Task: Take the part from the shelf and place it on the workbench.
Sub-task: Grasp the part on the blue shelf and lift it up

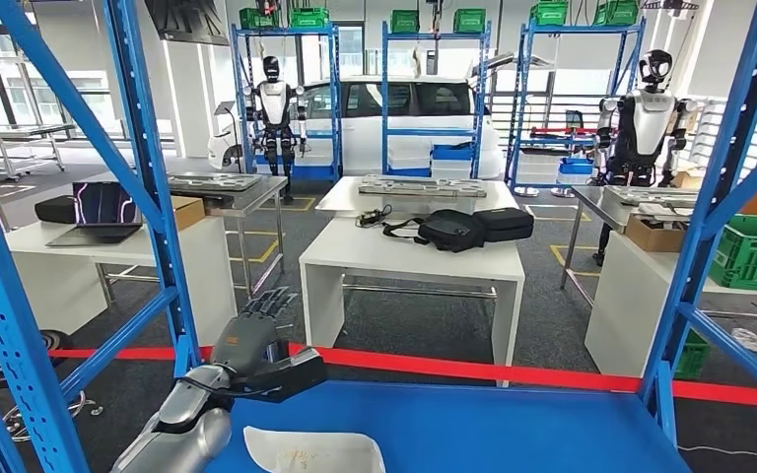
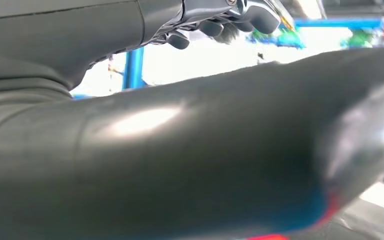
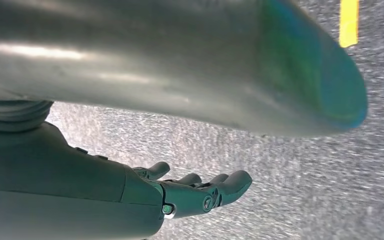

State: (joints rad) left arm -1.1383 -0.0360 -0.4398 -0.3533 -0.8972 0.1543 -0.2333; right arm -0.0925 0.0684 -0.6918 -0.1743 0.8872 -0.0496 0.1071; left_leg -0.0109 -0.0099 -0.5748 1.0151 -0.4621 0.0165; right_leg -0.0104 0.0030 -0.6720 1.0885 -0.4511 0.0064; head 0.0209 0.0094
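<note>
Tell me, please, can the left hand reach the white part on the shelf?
Probably yes: the left hand is open above the shelf, close by the part, with nothing between them.

A white table (image 1: 409, 258) beyond a red barrier tape (image 1: 513, 371) carries a black bag (image 1: 450, 230); an open laptop (image 1: 102, 214) sits on a table at left, a white car (image 1: 394, 113) is parked behind blue racks, and two humanoid robots (image 1: 274, 108) stand nearby

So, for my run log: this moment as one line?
left hand: raised above blue metal shelf, holding nothing | right hand: hanging, holding nothing | white flat part: on shelf
</note>
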